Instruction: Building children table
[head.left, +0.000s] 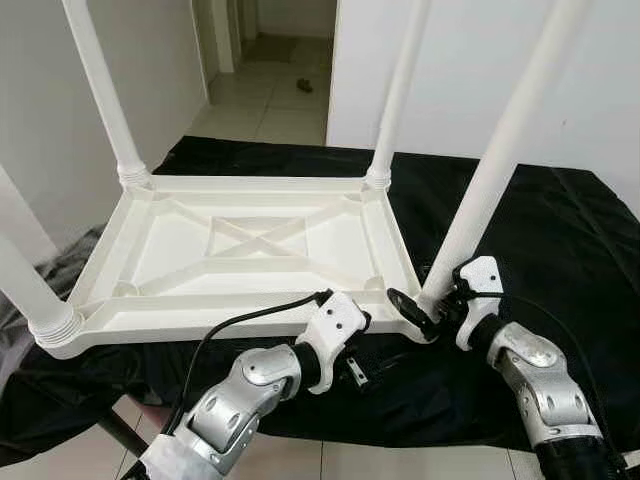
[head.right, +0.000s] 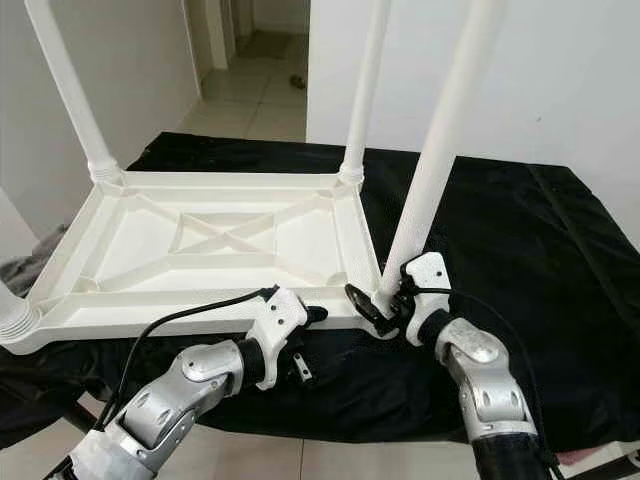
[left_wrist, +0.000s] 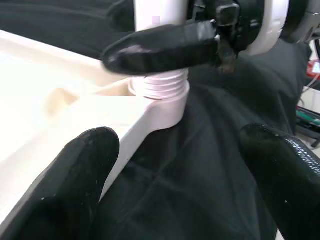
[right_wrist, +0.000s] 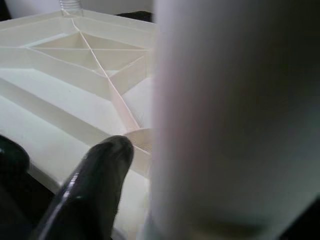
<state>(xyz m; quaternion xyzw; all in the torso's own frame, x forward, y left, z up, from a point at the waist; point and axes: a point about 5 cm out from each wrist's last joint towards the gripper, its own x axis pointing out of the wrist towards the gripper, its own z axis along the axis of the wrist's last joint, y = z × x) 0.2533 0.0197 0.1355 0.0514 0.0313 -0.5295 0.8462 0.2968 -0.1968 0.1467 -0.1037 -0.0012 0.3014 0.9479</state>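
A white plastic children's table (head.left: 200, 325) lies upside down on a black cloth (head.left: 530, 230). Its legs stand upright at the corners. My right gripper (head.left: 428, 308) is open around the near right leg (head.left: 490, 180), just above its threaded base (left_wrist: 160, 85). One right finger (left_wrist: 160, 47) crosses the front of that leg. My left gripper (left_wrist: 185, 165) is open and holds nothing. It hovers at the table's front rim, just left of that corner, in the left eye view (head.left: 358, 345).
The far left leg (head.left: 100, 80), far right leg (head.left: 400, 90) and near left leg (head.left: 25, 280) rise high around the work area. White walls stand close behind, with a doorway to a tiled hall (head.left: 270, 90). Bare floor tiles (head.left: 330, 460) show below the cloth's front edge.
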